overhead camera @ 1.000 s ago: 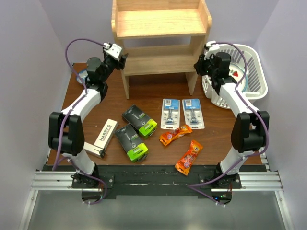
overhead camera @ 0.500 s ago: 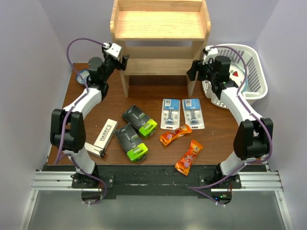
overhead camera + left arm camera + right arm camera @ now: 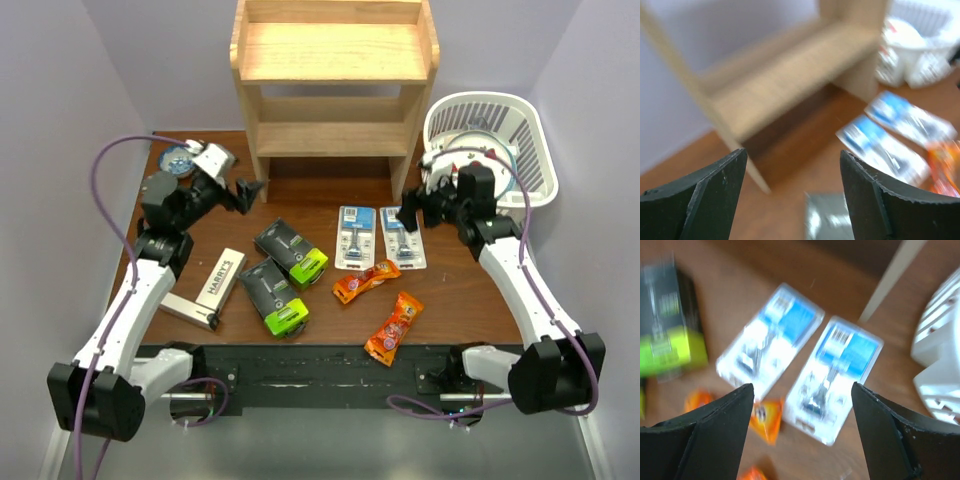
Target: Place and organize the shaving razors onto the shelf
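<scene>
Light natural-wood shelf unit (image 3: pixel 335 60) is standing at the back of your brown tabletop (image 3: pixel 460 290). Lying in front of it are two clear blue-headed blister cards (image 3: pixel 355 237), two black boxes (image 3: pixel 291 252) with lime-green ends and, leftmost, a long HARRY'S box (image 3: pixel 219 278). Your left gripper (image 3: pixel 250 190) and right gripper (image 3: pixel 408 212) are hovering near its feet, jaws apart.

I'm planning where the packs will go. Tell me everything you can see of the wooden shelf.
The shelf is light, bare-looking wood: two boards, solid side panels and a raised rim around the top. It stands upright at the far side of the brown table. Both boards look empty. The white basket sits close by its right panel; contact is unclear.
</scene>
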Robot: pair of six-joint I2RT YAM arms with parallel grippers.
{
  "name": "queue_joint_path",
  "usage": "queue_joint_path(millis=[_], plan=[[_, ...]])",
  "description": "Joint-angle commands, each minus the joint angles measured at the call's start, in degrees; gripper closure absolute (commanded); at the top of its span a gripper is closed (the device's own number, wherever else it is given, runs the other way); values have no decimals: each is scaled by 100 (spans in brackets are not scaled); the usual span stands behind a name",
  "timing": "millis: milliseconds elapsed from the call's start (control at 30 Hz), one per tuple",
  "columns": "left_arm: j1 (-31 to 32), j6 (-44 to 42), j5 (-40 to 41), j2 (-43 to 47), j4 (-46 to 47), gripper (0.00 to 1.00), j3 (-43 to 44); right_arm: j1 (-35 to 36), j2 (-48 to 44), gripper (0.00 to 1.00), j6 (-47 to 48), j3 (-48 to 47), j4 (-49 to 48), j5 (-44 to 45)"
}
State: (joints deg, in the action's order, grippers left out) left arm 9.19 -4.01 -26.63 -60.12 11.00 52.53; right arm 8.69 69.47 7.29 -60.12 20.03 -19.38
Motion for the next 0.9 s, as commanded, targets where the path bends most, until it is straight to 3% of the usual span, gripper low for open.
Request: queue_joint_path(millis=[0,33,133,333,400,433,533,667,867], plan=[[109,-853,-1897,-412,-1932,21,-322,228,4,19,2054,598,974,-1197],[127,-969,-1968,-491,-2083,21,-331,360,109,20,2597,519,1107,-1226],[136,-1076,-1881,-711,-2384,24,-401,923,662,21,3076,204,1205,-1209],[136,198,-1161,-738,-1892,24,-893,1907,2033,26,3271,-650,951,-1280],[136,618,-915,-738,-1786,24,-973,2127,2280,26,2886,-729,460,-1296],[136,734,-818,-756,-1769,24,-973,2120,2447,26,2126,-886,223,-1375],[136,1121,-458,-835,-1663,22,-1043,2137,3141,26,1059,-1343,-385,-1586],[127,1429,-281,-958,-1461,21,-1175,2198,3853,29,-496,-1810,-904,-1210],[127,1842,-62,-1520,-435,21,-1430,2321,4355,29,-1080,-2267,-957,-1112]])
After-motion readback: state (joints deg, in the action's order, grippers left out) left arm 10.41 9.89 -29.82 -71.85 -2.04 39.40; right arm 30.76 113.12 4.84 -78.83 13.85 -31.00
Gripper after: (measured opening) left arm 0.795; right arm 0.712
